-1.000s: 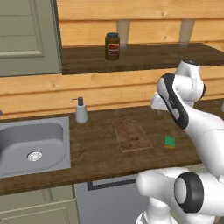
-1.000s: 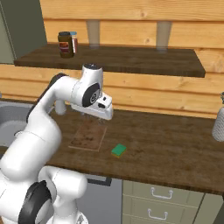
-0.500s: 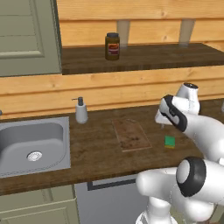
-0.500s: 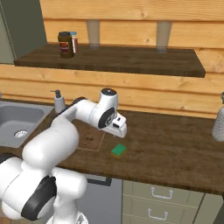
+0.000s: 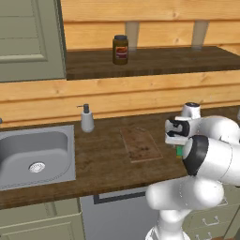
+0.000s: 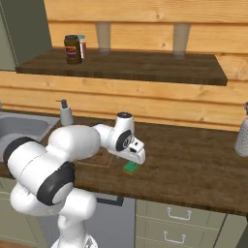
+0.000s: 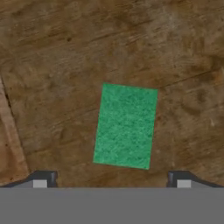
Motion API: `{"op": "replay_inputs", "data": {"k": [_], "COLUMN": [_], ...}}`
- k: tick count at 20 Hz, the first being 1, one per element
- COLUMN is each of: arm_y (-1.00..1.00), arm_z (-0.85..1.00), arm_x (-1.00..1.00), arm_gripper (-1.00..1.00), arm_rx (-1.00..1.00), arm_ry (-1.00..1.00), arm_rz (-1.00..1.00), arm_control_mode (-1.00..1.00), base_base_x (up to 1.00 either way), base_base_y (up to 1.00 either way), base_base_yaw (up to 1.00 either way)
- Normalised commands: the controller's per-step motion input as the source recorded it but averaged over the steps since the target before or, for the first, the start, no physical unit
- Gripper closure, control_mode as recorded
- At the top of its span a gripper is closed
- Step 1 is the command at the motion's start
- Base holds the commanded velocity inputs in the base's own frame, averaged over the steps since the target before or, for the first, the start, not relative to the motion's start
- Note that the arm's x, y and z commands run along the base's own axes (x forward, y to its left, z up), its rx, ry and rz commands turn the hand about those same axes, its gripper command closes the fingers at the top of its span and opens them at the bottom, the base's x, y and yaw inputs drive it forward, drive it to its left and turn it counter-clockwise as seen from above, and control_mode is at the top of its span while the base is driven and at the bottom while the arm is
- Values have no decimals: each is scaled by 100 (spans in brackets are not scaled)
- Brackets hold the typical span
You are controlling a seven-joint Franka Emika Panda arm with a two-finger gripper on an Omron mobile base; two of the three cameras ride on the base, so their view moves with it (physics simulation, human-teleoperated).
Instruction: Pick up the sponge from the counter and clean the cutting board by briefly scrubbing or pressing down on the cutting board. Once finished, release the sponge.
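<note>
Since a second ago our arm has swung down from its raised pose over the cutting board (image 5: 140, 144) and now sits low over the sponge (image 7: 126, 126), and both base views have stayed put.

We see our gripper (image 7: 111, 178) poised directly above the sponge, its two fingertips (image 7: 41, 179) spread wide, one on either side, with the green block lying between them and touching neither. In the hand view the sponge lies flat on the bare table (image 7: 65, 52), green face up, turned slightly off square to the fingers. A pale edge of the cutting board runs along the left side of that view, just beside the sponge but apart from it.

From the right base view we see the sponge (image 6: 131, 167) peeking out under the white hand, on the near part of the table (image 6: 193, 164), just right of the cutting board (image 6: 99, 160). From the left base view only a sliver of green (image 5: 179, 151) shows behind our arm.

Farther left on the table stand a soap dispenser (image 5: 86, 119) against the far wall and the steel sink (image 5: 35, 154). A dark jar (image 5: 120, 49) sits on the wooden shelf (image 5: 154, 61) above. A grey textured bottle (image 6: 241, 135) stands at the far right.
</note>
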Motion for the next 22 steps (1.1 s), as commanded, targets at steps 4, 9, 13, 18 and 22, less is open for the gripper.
{"op": "replay_inputs", "data": {"k": [4, 9, 13, 18, 22], "arm_y": [-14, -22, 0, 3, 7], "arm_z": [-35, -44, -33, -31, -21], "arm_x": [23, 2, 0, 0, -1], "arm_gripper": [-100, -100, -100, 100, 100], "arm_rx": [0, 5, 1, 0, 0], "arm_ry": [10, 0, 0, 0, 0], "arm_rz": [-4, -2, 0, 0, 0], "arm_control_mode": [-100, -100, -100, -100, -100], "base_base_x": [0, 0, 0, 0, 0], "base_base_y": [0, 0, 0, 0, 0], "base_base_yaw": [0, 0, 0, 0, 0]}}
